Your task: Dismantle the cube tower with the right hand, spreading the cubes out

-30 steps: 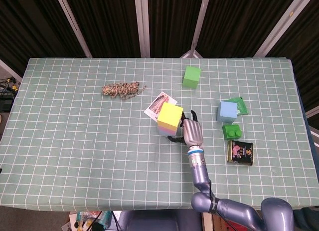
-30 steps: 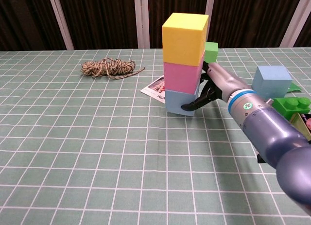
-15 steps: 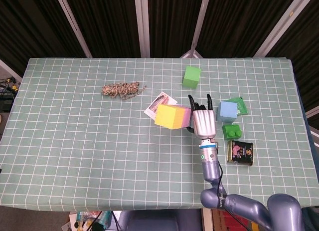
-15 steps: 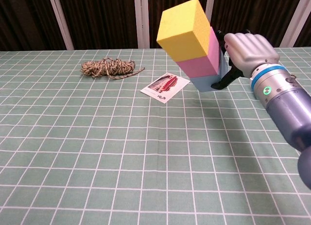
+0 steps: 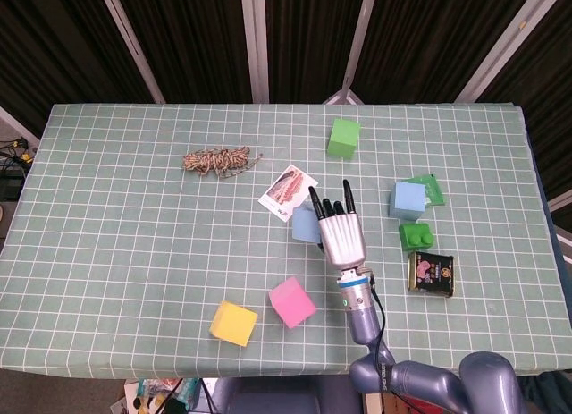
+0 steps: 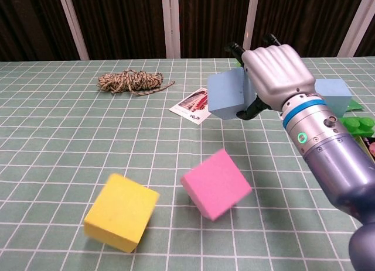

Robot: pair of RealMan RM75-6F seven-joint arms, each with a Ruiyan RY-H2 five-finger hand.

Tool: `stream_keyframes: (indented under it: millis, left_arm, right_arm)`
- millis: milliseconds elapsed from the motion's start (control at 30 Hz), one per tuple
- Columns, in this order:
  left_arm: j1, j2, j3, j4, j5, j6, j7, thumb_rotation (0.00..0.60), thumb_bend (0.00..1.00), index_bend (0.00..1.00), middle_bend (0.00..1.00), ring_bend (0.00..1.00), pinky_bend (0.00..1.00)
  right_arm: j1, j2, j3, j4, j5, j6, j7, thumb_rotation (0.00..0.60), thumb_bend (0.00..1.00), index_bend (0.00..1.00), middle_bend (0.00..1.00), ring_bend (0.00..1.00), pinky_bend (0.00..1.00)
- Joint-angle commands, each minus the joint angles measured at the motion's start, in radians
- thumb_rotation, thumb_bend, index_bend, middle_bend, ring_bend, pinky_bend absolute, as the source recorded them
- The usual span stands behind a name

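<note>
No tower is standing any longer: the three cubes that belong to the task are seen apart from one another. The yellow cube point(image 6: 121, 211) and the pink cube point(image 6: 216, 184) lie on the bench point(image 5: 134, 208) toward its near edge, close together but not touching; in the chest view the pink cube appears tipped onto an edge or corner, so it may not yet be settled. The light blue cube point(image 6: 230, 95) is held clear of the cloth in the right hand point(image 6: 274, 76), whose fingers point(image 5: 328, 202) are wrapped round its far side, with the thumb apparently pressed beneath. It is judged that most of the dismantling is done and that what remains is the setting down of this last cube well away from the other two. Being cubes, none of them has a long axis; the held one is tilted, a broad face turned toward the chest camera and slightly upward, and the yellow one sits skewed to the grid of the cloth. The left hand is not shown in either view. Another blue block point(image 5: 407, 199) and a green cube point(image 5: 344, 138) lie farther back.
</note>
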Motion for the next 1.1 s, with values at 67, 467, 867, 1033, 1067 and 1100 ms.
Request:
stream_keyframes:
  millis: [67, 467, 867, 1033, 1067, 1100]
  left_arm:
    - [-0.002, -0.002, 0.000, 0.000, -0.001, -0.003, 0.004, 0.600, 0.19, 0.22, 0.00, 0.00, 0.08]
    - [-0.005, -0.007, 0.001, -0.001, 0.001, -0.006, 0.015, 0.600, 0.19, 0.22, 0.00, 0.00, 0.08]
    - [-0.004, -0.007, 0.001, -0.001, 0.002, -0.003, 0.015, 0.600, 0.19, 0.22, 0.00, 0.00, 0.08]
    - [-0.005, -0.002, 0.004, -0.001, 0.006, -0.009, 0.009, 0.600, 0.19, 0.22, 0.00, 0.00, 0.08]
    - [-0.005, -0.001, 0.006, -0.001, 0.008, -0.009, 0.007, 0.600, 0.19, 0.22, 0.00, 0.00, 0.08]
    - [-0.005, -0.001, 0.006, -0.001, 0.009, -0.008, 0.007, 0.600, 0.19, 0.22, 0.00, 0.00, 0.08]
  right_arm:
    - [0.003, -0.008, 0.037, 0.018, 0.034, -0.031, 0.007, 0.600, 0.36, 0.13, 0.71, 0.46, 0.02]
    - [0.006, 0.013, 0.178, 0.019, 0.158, -0.138, 0.183, 0.600, 0.36, 0.14, 0.71, 0.46, 0.02]
    - [-0.049, 0.082, 0.225, -0.177, 0.357, -0.368, 0.412, 0.600, 0.36, 0.15, 0.69, 0.44, 0.01]
    - [-0.054, 0.131, 0.203, -0.241, 0.406, -0.454, 0.430, 0.600, 0.23, 0.08, 0.27, 0.19, 0.00]
    - [-0.052, 0.142, 0.196, -0.246, 0.407, -0.468, 0.428, 0.600, 0.19, 0.05, 0.21, 0.15, 0.00]
    - [-0.050, 0.149, 0.191, -0.250, 0.406, -0.475, 0.426, 0.600, 0.14, 0.02, 0.12, 0.12, 0.00]
